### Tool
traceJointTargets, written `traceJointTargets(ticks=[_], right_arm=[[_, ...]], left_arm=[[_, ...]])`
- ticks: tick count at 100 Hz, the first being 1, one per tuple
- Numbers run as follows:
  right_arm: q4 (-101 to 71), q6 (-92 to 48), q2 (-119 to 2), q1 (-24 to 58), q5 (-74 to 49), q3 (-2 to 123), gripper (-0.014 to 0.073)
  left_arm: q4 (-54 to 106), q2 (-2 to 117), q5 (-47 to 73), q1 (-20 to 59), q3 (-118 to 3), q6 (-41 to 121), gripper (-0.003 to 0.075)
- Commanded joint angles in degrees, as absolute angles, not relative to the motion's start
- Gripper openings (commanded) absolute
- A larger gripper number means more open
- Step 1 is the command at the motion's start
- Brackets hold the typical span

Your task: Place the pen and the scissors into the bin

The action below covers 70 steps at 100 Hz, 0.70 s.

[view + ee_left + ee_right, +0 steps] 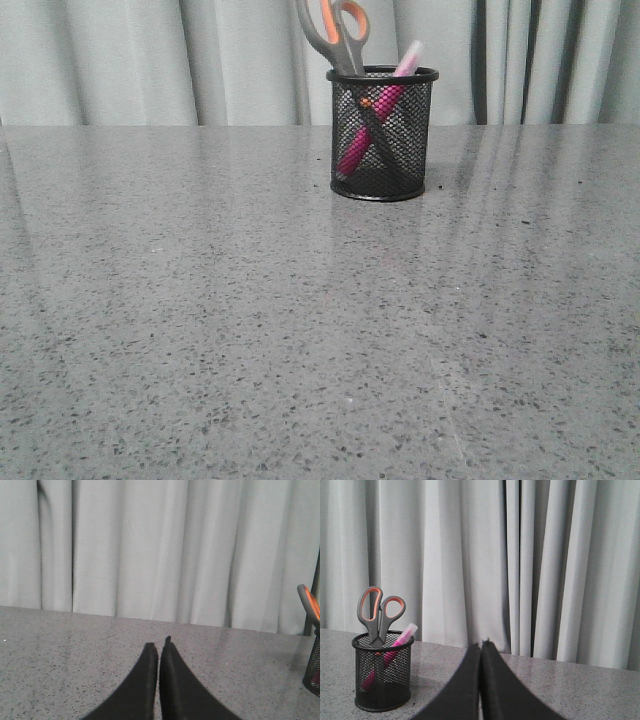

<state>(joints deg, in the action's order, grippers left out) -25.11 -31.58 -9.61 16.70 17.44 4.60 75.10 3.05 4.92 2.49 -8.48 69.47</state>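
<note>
Both claws are pinched together with nothing in them: the left claw [159, 646] has its black fingers meeting at the tips over bare counter [250, 330], and the right claw [481, 645] looks the same, well clear of everything. Over by the curtain [120, 60], the bin [382, 135] stands upright on the counter and already has both items inside. The scissors [338, 35] sit blades down, grey-and-orange handles poking up above the rim. The pen [375, 125] leans diagonally, pink body low on the left and clear cap sticking out past the rim on the upper right, crossing the scissors' blades inside the mesh.
</note>
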Motion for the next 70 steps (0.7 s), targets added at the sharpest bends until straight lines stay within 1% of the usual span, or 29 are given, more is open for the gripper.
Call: traceJointTargets(ticks=[1,55,62,70], right_arm=[[-24.3,-31.9,-10.1,16.3,21.3,6.0,-0.0076],[-24.3,-31.9,-10.1,16.3,21.3,6.0,-0.0076],[-24.3,-31.9,-10.1,16.3,21.3,6.0,-0.0076],[-24.3,-31.9,-10.1,16.3,21.3,6.0,-0.0076]], left_arm=[[76.0,3.7,4.0,2.4,-10.0,69.3,-0.0019],[75.7,3.7,3.7,2.4,-9.9,69.3,-0.0019],[69.1,3.7,3.2,2.4,-9.9,67.2,-0.0019],[53.7,3.7,1.0,2.4,-9.9,52.6,-0.0019]])
